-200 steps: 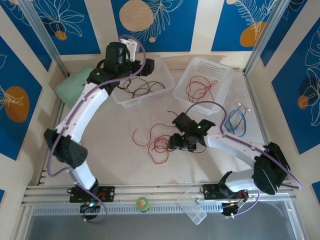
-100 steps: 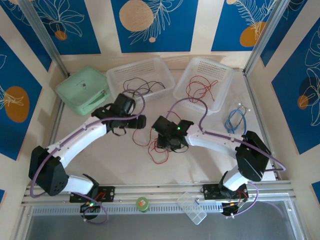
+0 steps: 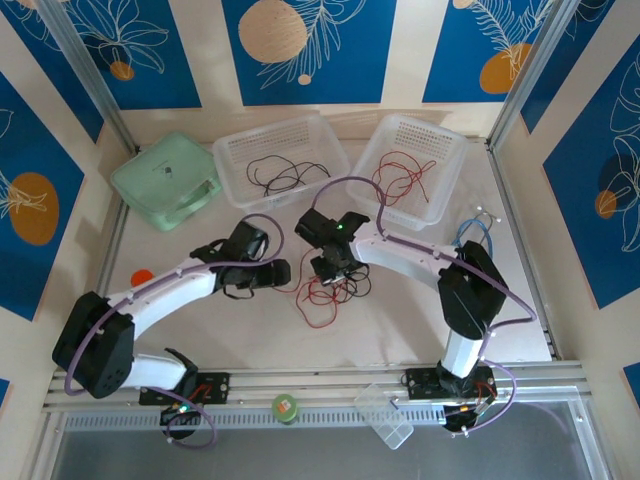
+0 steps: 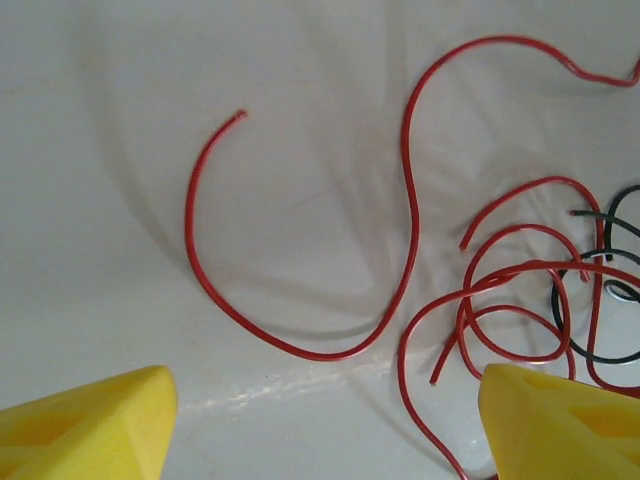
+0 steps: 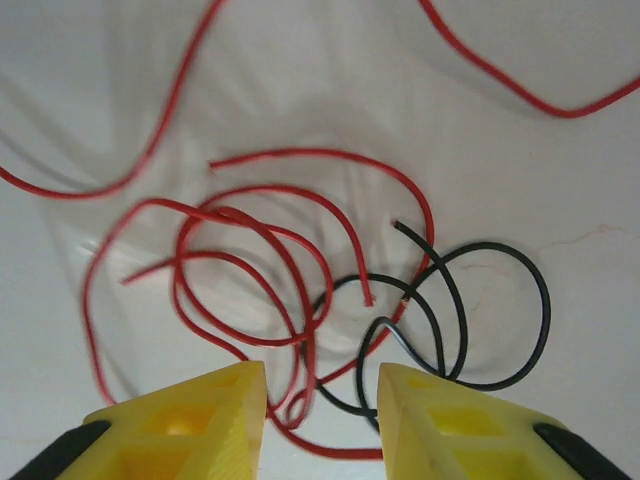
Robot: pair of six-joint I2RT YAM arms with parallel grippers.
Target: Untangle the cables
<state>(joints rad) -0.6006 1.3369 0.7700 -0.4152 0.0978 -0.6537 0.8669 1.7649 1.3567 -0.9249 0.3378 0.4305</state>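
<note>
The pale desk sits inside blue-and-cream patterned walls. The cables lie at its middle in one loose knot of red and black, too snarled to count strand by strand. The left hand stands released beside the knot, its yellow fingertips wide apart over bare desk and holding nothing; a red strand curves just beyond them. The right hand hangs over the knot, its fingertips set fairly close but with a clear gap, and red and black loops run through that gap unpinched. Two clear baskets stand at the back: the left basket holds black strands, the right basket red strands. One green case lies at the left and one blue coil at the right.
</note>
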